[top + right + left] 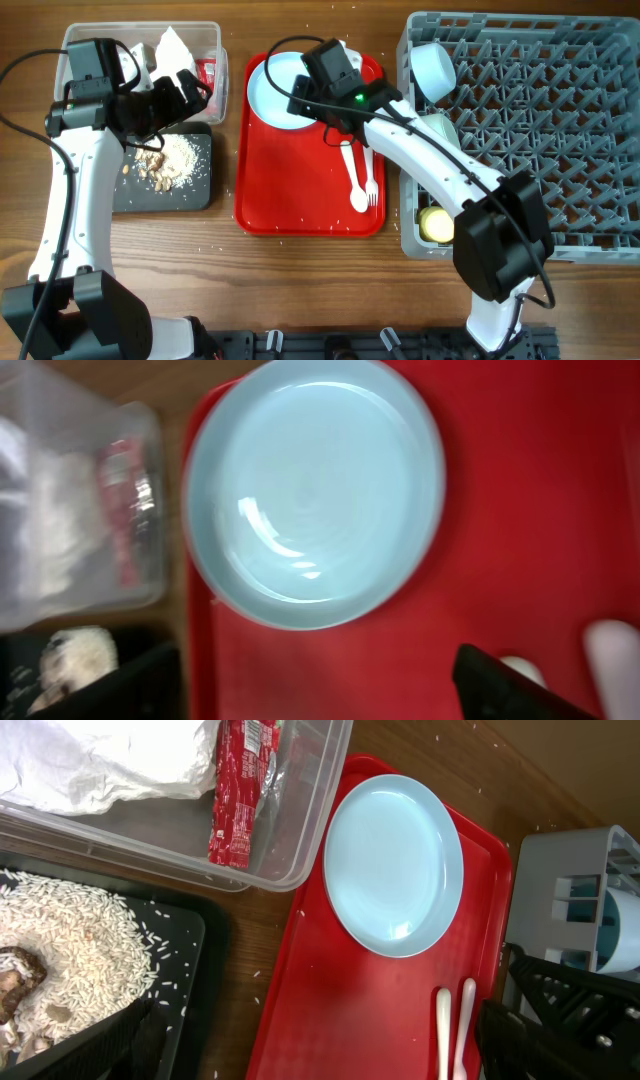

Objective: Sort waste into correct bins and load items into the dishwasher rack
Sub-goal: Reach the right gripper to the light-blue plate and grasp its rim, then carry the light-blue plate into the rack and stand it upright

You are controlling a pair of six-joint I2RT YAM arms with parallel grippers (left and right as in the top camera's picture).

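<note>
A pale blue plate (275, 95) (395, 865) (310, 490) lies at the back of the flat red tray (300, 190). A white spoon (357, 185) and fork (371, 185) lie on the tray's right side. My right gripper (322, 95) (320, 690) is open and empty above the tray, just in front of the plate. My left gripper (180, 95) (310, 1050) is open and empty above the near edge of the clear tub (215, 30). The tub holds the napkin (172, 48) (90, 760) and the red wrapper (207, 72) (240, 790). Food scraps (165, 160) (60, 960) lie on the black tray (190, 190).
The grey dishwasher rack (540, 120) stands at the right, with a white bowl (433, 70), a pale bowl below it and a yellow cup (436, 224) along its left side. Its corner shows in the left wrist view (560, 870). Crumbs lie scattered on the wooden table.
</note>
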